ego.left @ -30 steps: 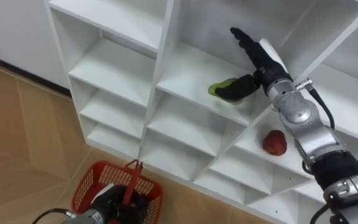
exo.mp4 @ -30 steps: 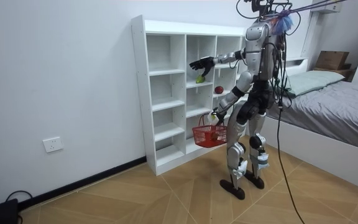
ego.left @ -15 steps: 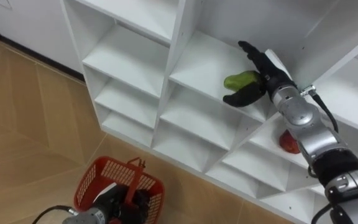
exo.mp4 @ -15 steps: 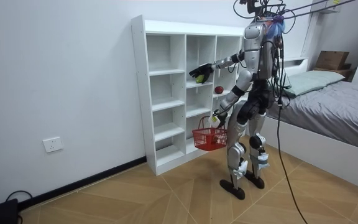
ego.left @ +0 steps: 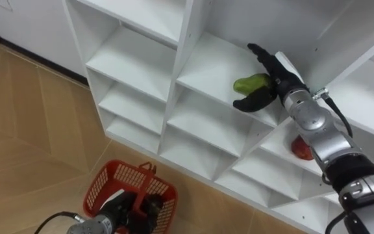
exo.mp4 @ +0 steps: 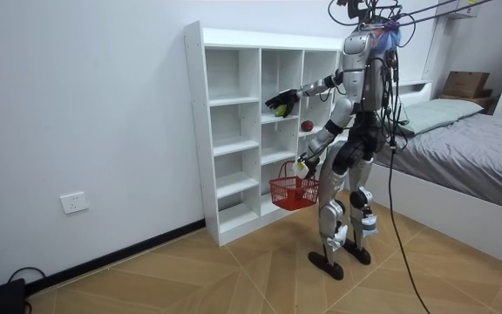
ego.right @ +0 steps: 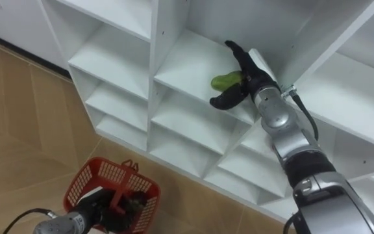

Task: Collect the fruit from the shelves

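At the lower left, the left hand is curled round the handle of the red basket, which hangs low in front of the white closet. Further right, 1 green fruit lies on a middle shelf. The right hand brackets it in a wide span, fingers straight above and thumb below, not yet clamped. The fruit looks small, light, smooth and likely slippery, so a grip round its widest part seems best. The upright divider just beside the wrist leaves little room. 1 red apple waits one shelf down, partly behind the forearm.
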You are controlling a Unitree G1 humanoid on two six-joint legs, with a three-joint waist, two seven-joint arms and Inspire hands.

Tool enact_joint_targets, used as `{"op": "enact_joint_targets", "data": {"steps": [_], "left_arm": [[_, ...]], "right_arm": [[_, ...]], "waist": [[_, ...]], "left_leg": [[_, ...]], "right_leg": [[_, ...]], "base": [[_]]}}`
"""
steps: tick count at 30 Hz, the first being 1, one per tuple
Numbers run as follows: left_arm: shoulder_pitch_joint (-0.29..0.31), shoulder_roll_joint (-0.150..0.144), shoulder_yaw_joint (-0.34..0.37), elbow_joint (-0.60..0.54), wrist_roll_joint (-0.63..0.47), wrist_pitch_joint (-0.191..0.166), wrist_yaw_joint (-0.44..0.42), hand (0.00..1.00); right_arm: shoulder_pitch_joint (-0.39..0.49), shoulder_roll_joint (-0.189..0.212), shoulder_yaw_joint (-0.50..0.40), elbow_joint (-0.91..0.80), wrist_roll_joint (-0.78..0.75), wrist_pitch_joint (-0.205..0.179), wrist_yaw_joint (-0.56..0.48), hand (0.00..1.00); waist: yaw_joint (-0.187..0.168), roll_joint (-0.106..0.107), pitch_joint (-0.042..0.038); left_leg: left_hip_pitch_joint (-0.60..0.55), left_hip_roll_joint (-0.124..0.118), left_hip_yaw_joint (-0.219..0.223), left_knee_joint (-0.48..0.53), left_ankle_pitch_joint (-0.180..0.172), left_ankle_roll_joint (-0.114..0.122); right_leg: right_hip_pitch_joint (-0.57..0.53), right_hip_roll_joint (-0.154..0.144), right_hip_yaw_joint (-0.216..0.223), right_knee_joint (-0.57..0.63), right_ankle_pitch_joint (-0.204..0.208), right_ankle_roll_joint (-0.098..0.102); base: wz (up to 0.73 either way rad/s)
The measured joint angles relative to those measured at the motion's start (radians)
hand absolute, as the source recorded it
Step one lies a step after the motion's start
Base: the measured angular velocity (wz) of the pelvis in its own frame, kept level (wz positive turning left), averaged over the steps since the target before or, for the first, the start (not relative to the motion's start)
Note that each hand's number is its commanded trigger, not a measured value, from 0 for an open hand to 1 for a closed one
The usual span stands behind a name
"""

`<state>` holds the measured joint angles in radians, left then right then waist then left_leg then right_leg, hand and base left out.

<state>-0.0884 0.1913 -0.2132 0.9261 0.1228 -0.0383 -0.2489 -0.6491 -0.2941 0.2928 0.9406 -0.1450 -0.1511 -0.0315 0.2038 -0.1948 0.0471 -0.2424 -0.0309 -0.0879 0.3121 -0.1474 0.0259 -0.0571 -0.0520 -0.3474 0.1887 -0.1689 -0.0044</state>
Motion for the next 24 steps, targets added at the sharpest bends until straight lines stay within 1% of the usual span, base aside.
{"op": "enact_joint_targets", "data": {"steps": [5,8,10,14,15,16,17,18,19,20,24], "left_arm": [[0.0,0.0,-0.001,0.0,0.0,0.015,0.001,1.0],[0.0,0.002,-0.013,0.0,-0.001,0.024,0.001,1.0],[0.0,0.008,-0.022,0.0,-0.001,0.025,0.0,1.0],[-0.003,0.011,-0.034,-0.001,-0.001,0.026,0.0,1.0],[-0.004,0.013,-0.042,-0.001,-0.001,0.026,0.0,1.0],[-0.006,0.014,-0.047,-0.001,-0.001,0.026,-0.001,1.0],[-0.006,0.014,-0.048,-0.001,-0.001,0.026,-0.001,1.0],[-0.006,0.015,-0.05,-0.001,-0.001,0.026,-0.001,1.0],[-0.006,0.015,-0.05,-0.001,-0.001,0.026,-0.001,1.0],[-0.006,0.015,-0.051,-0.001,-0.001,0.026,-0.001,1.0],[-0.007,0.018,-0.057,-0.001,-0.001,0.026,-0.001,1.0]], "right_arm": [[0.001,0.0,0.001,0.009,-0.013,0.001,0.0,0.0],[0.0,0.0,0.001,0.018,-0.014,0.0,0.001,0.0],[-0.001,0.0,0.001,0.022,-0.014,0.0,0.003,0.0],[-0.001,0.0,0.001,0.026,-0.021,0.0,0.02,0.0],[-0.001,0.0,0.002,0.027,-0.022,0.0,0.025,0.02],[-0.001,0.0,0.002,0.028,-0.022,0.001,0.03,0.1],[-0.001,0.0,0.002,0.029,-0.022,0.001,0.032,0.36],[-0.001,0.0,0.002,0.03,-0.022,0.002,0.036,0.6],[-0.001,0.0,0.003,0.03,-0.023,0.005,0.037,0.71],[-0.001,0.0,0.004,0.03,-0.023,0.009,0.037,1.0],[0.0,0.0,0.011,0.032,-0.024,0.021,0.033,1.0]], "waist": [[0.002,0.0,-0.0001],[0.002,0.001,-0.0006],[0.002,0.001,-0.0009],[0.001,0.001,-0.0014],[0.001,0.001,-0.0015],[0.001,0.001,-0.0015],[0.001,0.001,-0.0015],[0.001,0.001,-0.0016],[0.001,0.001,-0.0015],[0.001,0.001,-0.0015],[0.001,0.0,-0.002]], "left_leg": [[-0.001,0.0,-0.003,0.001,0.002,-0.001],[-0.001,0.0,-0.001,0.002,0.002,-0.001],[-0.001,0.0,0.0,0.002,0.002,-0.001],[-0.001,0.0,0.0,0.003,0.002,0.0],[-0.001,0.0,0.0,0.003,0.002,0.0],[-0.001,0.0,0.0,0.004,0.002,0.0],[-0.001,0.0,0.0,0.005,0.002,0.0],[-0.001,0.0,0.0,0.006,0.002,0.0],[-0.001,0.0,0.0,0.007,0.002,0.0],[-0.001,0.0,0.0,0.008,0.002,0.0],[-0.001,-0.001,-0.001,0.01,0.004,0.002]], "right_leg": [[0.0,0.001,-0.003,0.001,0.001,-0.001],[0.001,0.0,-0.004,0.001,0.001,-0.001],[0.001,0.0,-0.006,0.001,0.001,-0.001],[0.001,-0.001,-0.009,0.002,0.001,-0.001],[0.001,-0.001,-0.009,0.003,0.001,-0.001],[0.001,-0.001,-0.009,0.004,0.001,-0.001],[0.001,-0.001,-0.009,0.005,0.001,-0.001],[0.0,-0.001,-0.009,0.008,0.001,-0.001],[-0.002,-0.002,-0.009,0.013,0.001,0.0],[-0.002,-0.002,-0.009,0.015,0.001,0.0],[-0.001,-0.004,-0.01,0.017,0.001,0.0]], "base": [[0.01],[0.0],[0.0],[0.0],[0.0],[0.0],[0.0],[0.0],[0.0],[0.0],[0.0]]}}
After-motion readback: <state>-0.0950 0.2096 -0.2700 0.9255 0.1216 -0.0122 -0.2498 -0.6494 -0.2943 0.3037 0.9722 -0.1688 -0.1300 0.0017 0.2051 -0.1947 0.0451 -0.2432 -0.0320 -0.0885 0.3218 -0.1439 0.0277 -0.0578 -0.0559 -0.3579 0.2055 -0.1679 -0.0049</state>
